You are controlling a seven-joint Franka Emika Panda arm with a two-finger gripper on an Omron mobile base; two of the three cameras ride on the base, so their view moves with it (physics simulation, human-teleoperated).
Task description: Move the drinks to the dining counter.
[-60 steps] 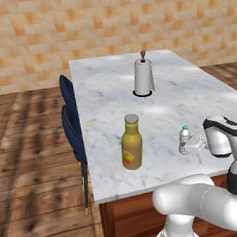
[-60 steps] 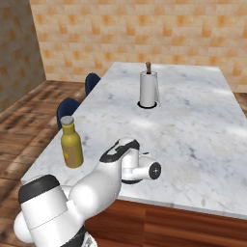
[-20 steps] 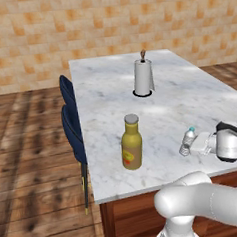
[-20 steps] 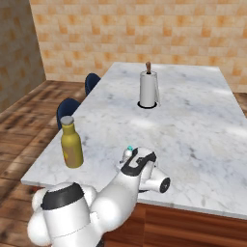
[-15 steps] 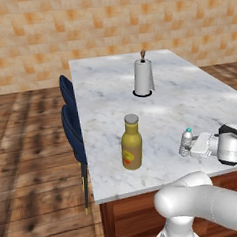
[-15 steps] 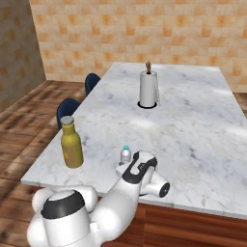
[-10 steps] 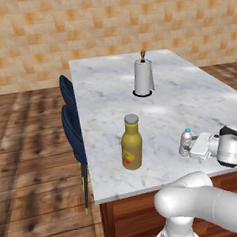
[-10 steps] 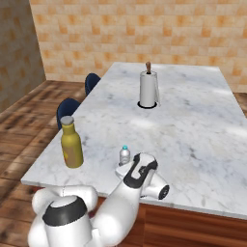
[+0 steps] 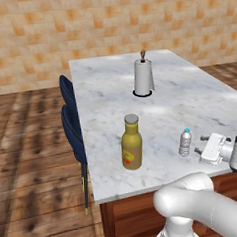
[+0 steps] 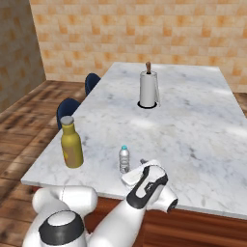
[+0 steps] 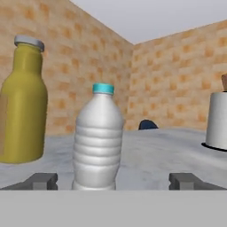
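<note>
A brick-walled kitchen holds the marble counter [image 9: 164,102], where both drinks stand upright near the front edge: the amber bottle [image 9: 131,142] toward the stools, the water bottle [image 9: 185,142] well apart from it, with a towel roll [image 9: 143,76] further back. The gripper [image 10: 137,170] sits low just beside the water bottle, jaws wide apart and holding nothing. That small ribbed bottle looks light, thin-walled and easily tipped; a gentle squeeze around its middle seems safest.
</note>
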